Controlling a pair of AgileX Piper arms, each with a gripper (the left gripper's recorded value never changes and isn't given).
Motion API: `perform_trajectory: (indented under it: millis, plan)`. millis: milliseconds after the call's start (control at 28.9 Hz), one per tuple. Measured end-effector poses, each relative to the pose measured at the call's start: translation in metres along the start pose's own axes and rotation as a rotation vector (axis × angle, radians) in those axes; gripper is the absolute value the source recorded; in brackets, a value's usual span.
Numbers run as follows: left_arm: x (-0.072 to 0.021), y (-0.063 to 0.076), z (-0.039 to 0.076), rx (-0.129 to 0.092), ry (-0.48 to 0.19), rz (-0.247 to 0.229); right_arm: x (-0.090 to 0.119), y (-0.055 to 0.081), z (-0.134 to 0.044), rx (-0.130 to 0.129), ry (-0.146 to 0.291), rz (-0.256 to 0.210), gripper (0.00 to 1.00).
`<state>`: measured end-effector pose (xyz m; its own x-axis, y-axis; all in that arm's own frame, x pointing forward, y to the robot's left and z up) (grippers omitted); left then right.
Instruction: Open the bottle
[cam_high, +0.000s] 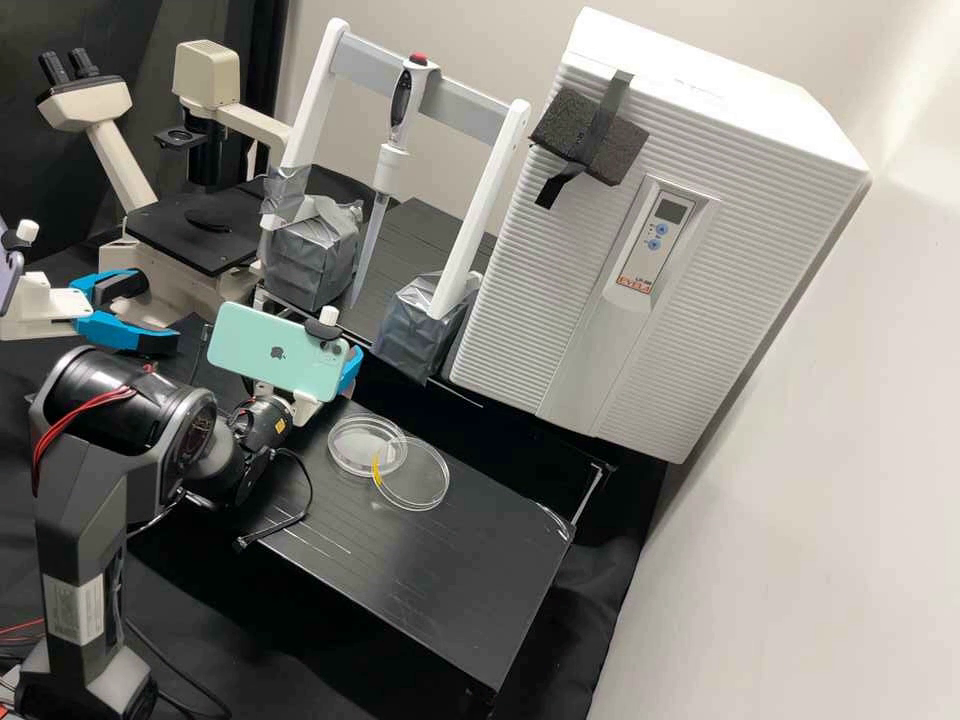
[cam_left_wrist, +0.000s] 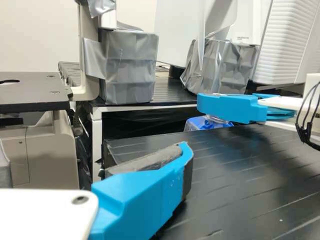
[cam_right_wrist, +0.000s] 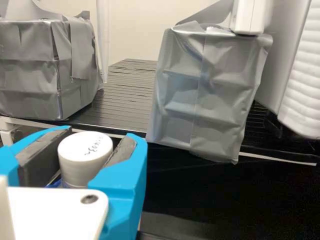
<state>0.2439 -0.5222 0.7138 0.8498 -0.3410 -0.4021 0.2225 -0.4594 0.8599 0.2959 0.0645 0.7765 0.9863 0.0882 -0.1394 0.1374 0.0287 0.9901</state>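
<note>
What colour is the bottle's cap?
The cap is white; the right wrist view shows it best.

Bright, even room light from overhead. Pale wall (cam_high: 800, 450) washed out, with a soft shadow beside the white cabinet (cam_high: 620, 250). Streaky sheen on the bench (cam_high: 450, 570) slats; dishes (cam_high: 368, 445) glint at the rims. Black cloth (cam_high: 250, 650) swallows light. Right wrist view: cap (cam_right_wrist: 84, 150) lit flat, deep shade under the shelf (cam_right_wrist: 125, 107)

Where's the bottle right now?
In the right wrist view, the bottle sits with its white cap between the fingers of the right tool, just in front of the grey taped blocks.
</note>
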Motion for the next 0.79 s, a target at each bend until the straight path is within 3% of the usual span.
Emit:
perform_trajectory:
  millis: [795]
  plan:
    - [0.0, 0.0007, -0.0016, -0.01, 0.017, 0.008, 0.0031, -0.0023, -0.007, 0.0, 0.018, -0.013, 0.0]
